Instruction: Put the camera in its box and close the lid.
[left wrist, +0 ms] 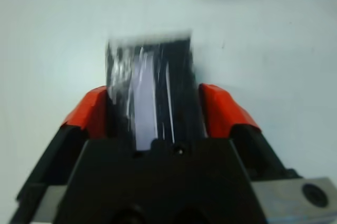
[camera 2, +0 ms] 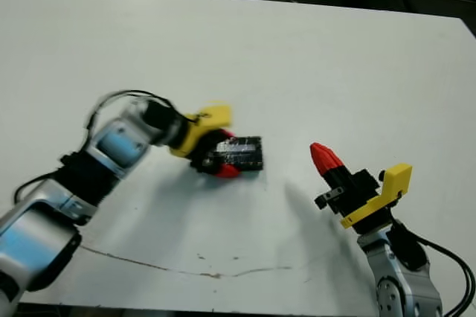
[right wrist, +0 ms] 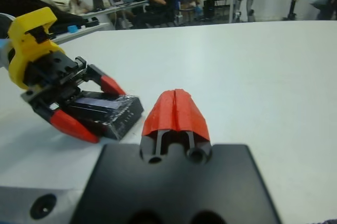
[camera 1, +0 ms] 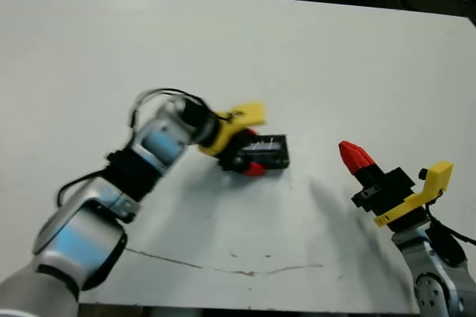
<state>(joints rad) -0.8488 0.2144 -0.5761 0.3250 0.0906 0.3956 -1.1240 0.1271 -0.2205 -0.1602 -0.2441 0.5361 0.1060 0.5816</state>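
Near the white table's [camera 1: 312,49] middle, the left gripper [camera 1: 251,155] straddles the closed box, its crinkly black lid [left wrist: 150,92] on top, camera unseen, while the right gripper [right wrist: 175,109], fingers pressed together and empty, waits well apart.

Silver arms, black cables, yellow wrist brackets, black grippers with red fingers [right wrist: 175,109].

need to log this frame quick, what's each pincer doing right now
Left pincer: open around the flat, shiny, crinkly black box with a pale strip, which rests on the white table.
Right pincer: closed, holding nothing.
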